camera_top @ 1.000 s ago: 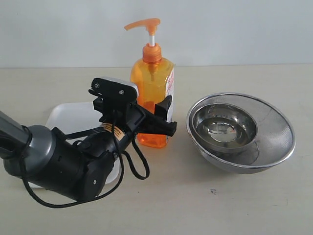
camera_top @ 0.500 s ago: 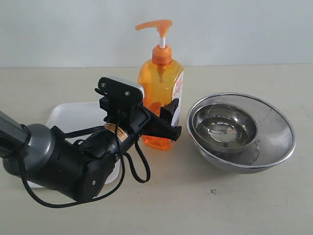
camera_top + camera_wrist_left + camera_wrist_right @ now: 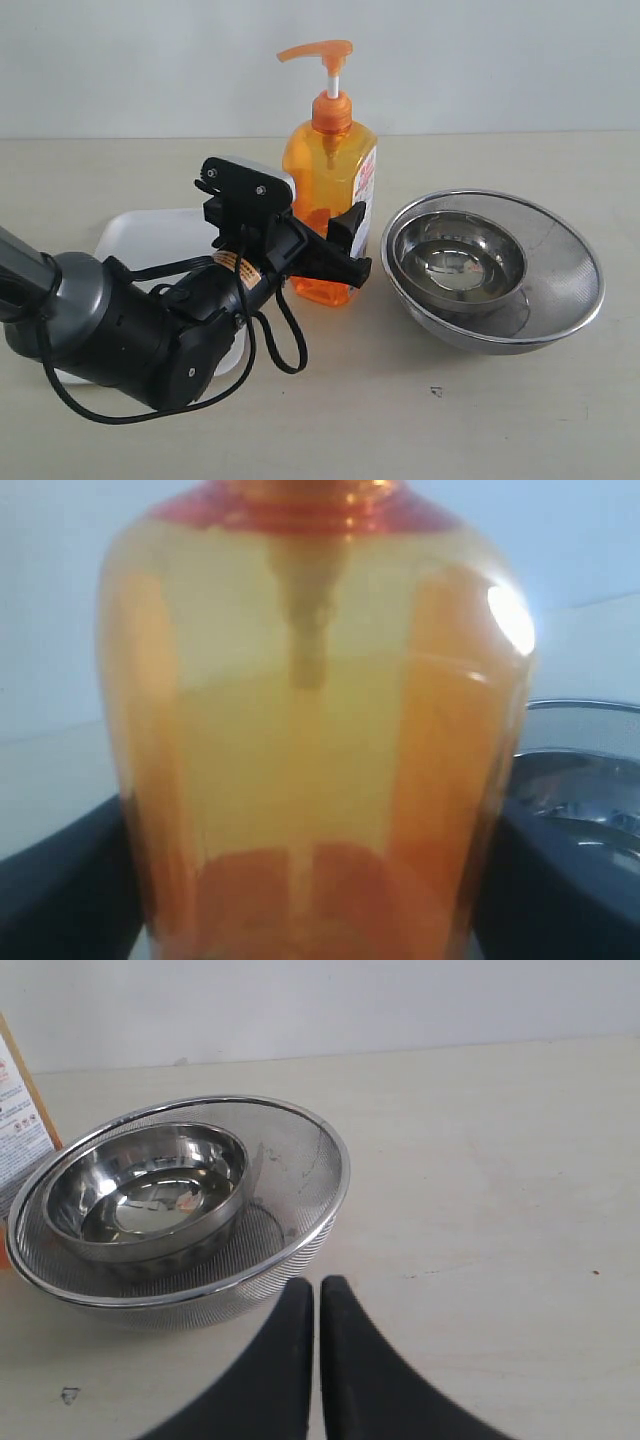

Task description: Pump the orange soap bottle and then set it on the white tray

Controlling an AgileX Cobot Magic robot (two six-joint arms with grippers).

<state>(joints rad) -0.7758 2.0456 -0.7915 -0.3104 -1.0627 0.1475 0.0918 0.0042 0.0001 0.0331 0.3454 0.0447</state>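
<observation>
While the left gripper (image 3: 348, 242) clamps the bottle (image 3: 325, 165), the right gripper (image 3: 317, 1286) is closed. The tray (image 3: 140, 240) lies beside the bottle.

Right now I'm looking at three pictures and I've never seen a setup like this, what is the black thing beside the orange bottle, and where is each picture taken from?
It is a two-armed robot at a table. One picture is from a camera set apart from the robot; the other two are from cameras on its wrists. The black thing is the left gripper, its jaws closed on the sides of the upright orange soap bottle; the left wrist picture shows that bottle close up. Beside the bottle lie a white tray and a small steel bowl sitting inside a steel mesh strainer. The right wrist picture shows the right gripper, shut and empty.
</observation>
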